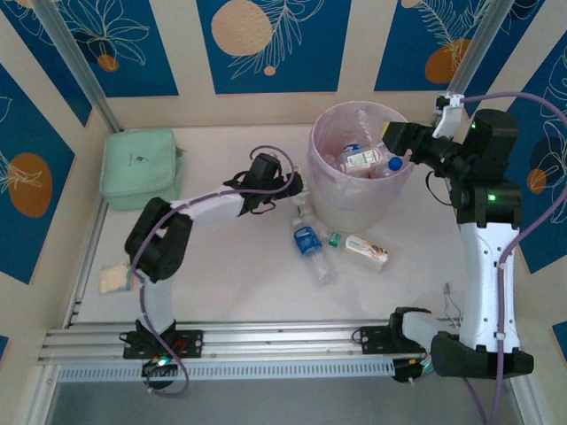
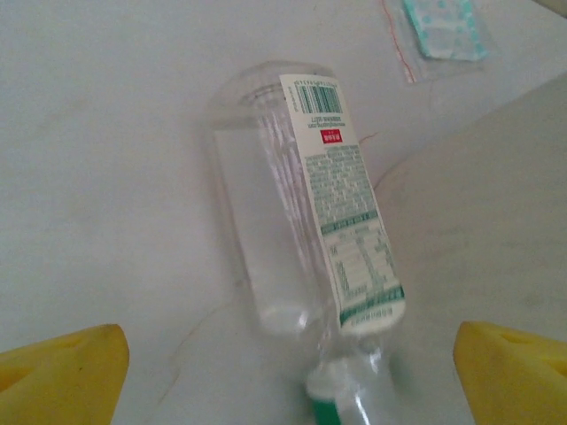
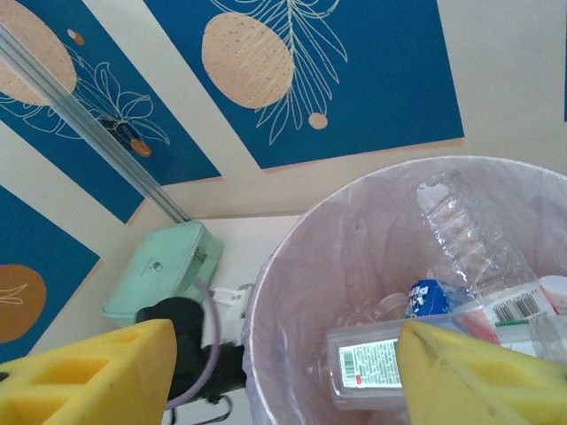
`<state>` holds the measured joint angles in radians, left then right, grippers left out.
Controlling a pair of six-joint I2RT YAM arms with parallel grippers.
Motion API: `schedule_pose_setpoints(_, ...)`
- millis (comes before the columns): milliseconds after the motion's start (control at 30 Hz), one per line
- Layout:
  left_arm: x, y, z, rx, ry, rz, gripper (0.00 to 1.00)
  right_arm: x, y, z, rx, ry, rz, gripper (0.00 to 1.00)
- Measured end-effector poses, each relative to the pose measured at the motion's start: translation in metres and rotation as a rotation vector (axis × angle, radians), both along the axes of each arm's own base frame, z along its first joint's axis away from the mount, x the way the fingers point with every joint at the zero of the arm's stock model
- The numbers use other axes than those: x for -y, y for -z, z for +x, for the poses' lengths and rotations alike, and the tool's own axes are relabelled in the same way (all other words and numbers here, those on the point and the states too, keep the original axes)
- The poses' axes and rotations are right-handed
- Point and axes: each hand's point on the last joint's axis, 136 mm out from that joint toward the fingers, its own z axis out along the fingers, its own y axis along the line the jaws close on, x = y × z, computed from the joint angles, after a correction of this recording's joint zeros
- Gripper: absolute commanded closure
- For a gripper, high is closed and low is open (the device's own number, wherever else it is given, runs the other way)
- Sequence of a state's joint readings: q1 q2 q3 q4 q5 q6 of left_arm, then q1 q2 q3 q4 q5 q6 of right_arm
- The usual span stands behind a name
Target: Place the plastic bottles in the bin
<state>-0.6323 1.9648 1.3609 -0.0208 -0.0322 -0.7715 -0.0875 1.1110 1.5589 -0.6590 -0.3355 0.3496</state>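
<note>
The left gripper (image 2: 288,376) straddles, jaws wide apart, a green-capped bottle (image 2: 292,221) lying at eight o'clock of the bin (image 1: 330,204), so it must next lower and close, while the right gripper (image 3: 283,376) hovers above the bin, jaws apart.

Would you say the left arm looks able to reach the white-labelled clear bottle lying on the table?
Probably yes: the left gripper stands open over the bottle, one yellow finger on each side, with nothing between them and it.
</note>
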Motion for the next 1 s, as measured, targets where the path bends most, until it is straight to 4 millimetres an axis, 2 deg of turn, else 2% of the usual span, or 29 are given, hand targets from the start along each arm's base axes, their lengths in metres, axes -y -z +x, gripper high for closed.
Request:
schedule_pose_setpoints(167, 0.026, 0.021, 0.029, -0.032, 0.005, -0.058, 0.05, -0.001, 0.018, 0.002, -0.050, -0.011, 0.013, 0.32)
schedule_pose_setpoints(233, 0.030, 0.027, 0.034, -0.042, 0.004, -0.067, 0.08, -0.002, 0.019, 0.002, -0.056, -0.015, 0.018, 0.32)
schedule_pose_setpoints(467, 0.031, 0.044, 0.037, -0.077, -0.014, -0.061, 0.26, -0.003, 0.018, 0.000, -0.057, -0.027, 0.028, 0.32)
schedule_pose_setpoints(600, 0.031, 0.044, 0.039, -0.073, -0.022, -0.070, 0.36, -0.006, 0.023, -0.001, -0.069, -0.043, 0.045, 0.32)
schedule_pose_setpoints(767, 0.026, 0.044, 0.041, -0.061, -0.035, -0.084, 0.43, -0.009, 0.027, -0.004, -0.082, -0.055, 0.054, 0.32)
schedule_pose_setpoints(867, 0.013, 0.040, 0.037, -0.057, -0.043, -0.074, 0.46, -0.010, 0.026, -0.006, -0.077, -0.064, 0.056, 0.32)
schedule_pose_setpoints(933, 0.001, 0.033, 0.035, -0.046, -0.049, -0.059, 0.46, -0.012, 0.025, -0.007, -0.075, -0.071, 0.057, 0.32)
schedule_pose_setpoints(1000, -0.013, 0.017, 0.036, -0.014, -0.053, -0.045, 0.46, -0.014, 0.025, -0.008, -0.076, -0.083, 0.059, 0.32)
